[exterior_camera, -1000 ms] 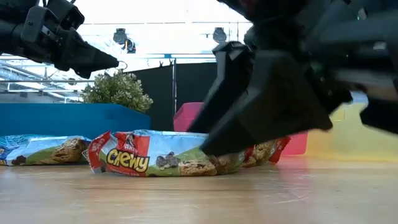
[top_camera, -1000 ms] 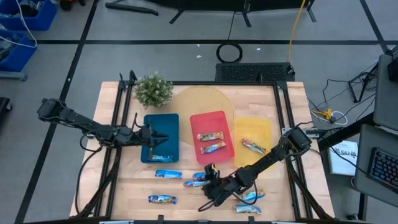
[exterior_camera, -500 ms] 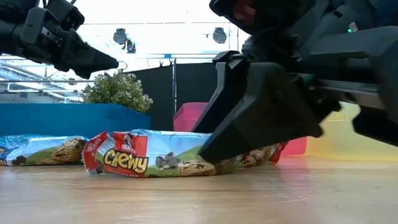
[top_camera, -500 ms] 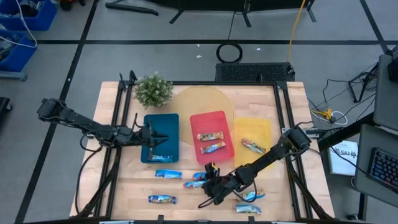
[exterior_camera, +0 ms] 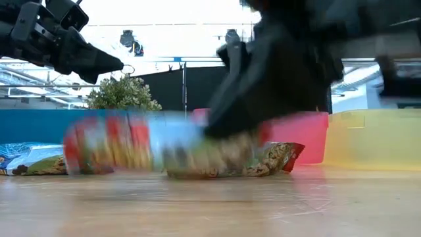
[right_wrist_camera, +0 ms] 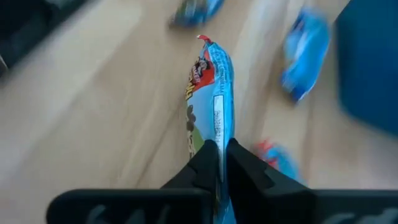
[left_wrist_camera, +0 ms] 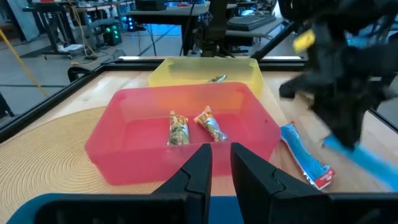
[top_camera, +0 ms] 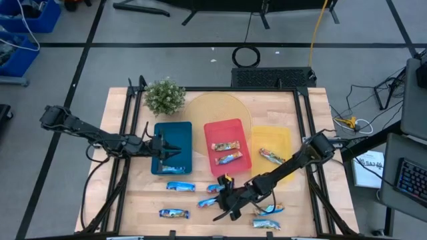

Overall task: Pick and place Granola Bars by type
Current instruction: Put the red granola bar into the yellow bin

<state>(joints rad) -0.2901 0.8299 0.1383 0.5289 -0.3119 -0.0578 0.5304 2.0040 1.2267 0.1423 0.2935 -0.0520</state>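
Observation:
My right gripper [top_camera: 223, 200] is low over the table's near middle, shut on a granola bar [right_wrist_camera: 208, 87] with a blue, red and green wrapper, blurred in the low view [exterior_camera: 131, 148]. More bars lie loose on the wood: one [top_camera: 180, 187], another [top_camera: 173, 213], a third [top_camera: 267, 210]. The red tray [top_camera: 233, 127] holds two bars, and the yellow tray [top_camera: 280, 137] and the blue tray [top_camera: 167, 132] hold one each. My left gripper [left_wrist_camera: 221, 163] hovers over the blue tray, its fingers a narrow gap apart with nothing between them. My right gripper pinches the bar's near end [right_wrist_camera: 217, 134] between its two fingers. The fingers come slanting down from the table's right and lie along the bar, which sticks out ahead of them toward the left. Whether the bar is clear of the wood, I cannot tell.
A small potted plant [top_camera: 164, 95] stands at the far left, and a round woven mat [top_camera: 213, 107] lies under the trays' far ends. Another bar [exterior_camera: 273, 158] lies just behind the held one. Black rails [top_camera: 123, 133] run along the table's sides.
My right gripper has edged toward the table's left with the bar. In the low view the bar has shifted left from where it lay and now shows blurred with motion, while the bar behind it has stayed put.

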